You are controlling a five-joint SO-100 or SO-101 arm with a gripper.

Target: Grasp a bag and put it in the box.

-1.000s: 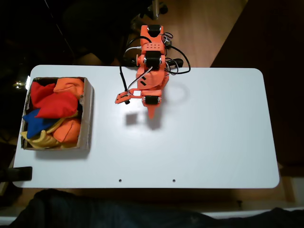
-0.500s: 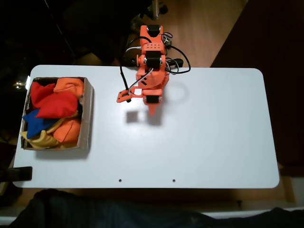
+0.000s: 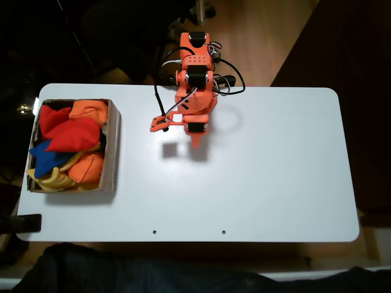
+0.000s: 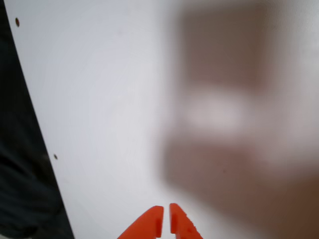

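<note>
In the fixed view the brown cardboard box [image 3: 113, 146] stands at the table's left end. A plump bright red bag [image 3: 74, 135] lies inside it, on top of the other bean bags. My orange gripper [image 3: 197, 142] hangs over the bare tabletop near the arm's base, well to the right of the box. In the wrist view the gripper [image 4: 166, 208] enters from the bottom edge. Its two orange fingertips [image 4: 151, 224] are pressed together with nothing between them.
Orange bean bags [image 3: 89, 110], a blue one [image 3: 41, 155], a yellow one [image 3: 54, 177] and another red one [image 3: 50, 117] fill the box. The white table [image 3: 275, 177] spreads to the right and front. Two small holes [image 3: 154, 232] mark its front edge, where a dark-clothed person [image 3: 122, 271] sits.
The gripper has drawn back a little toward the arm's base and then held still. The box and the bags have not moved.
</note>
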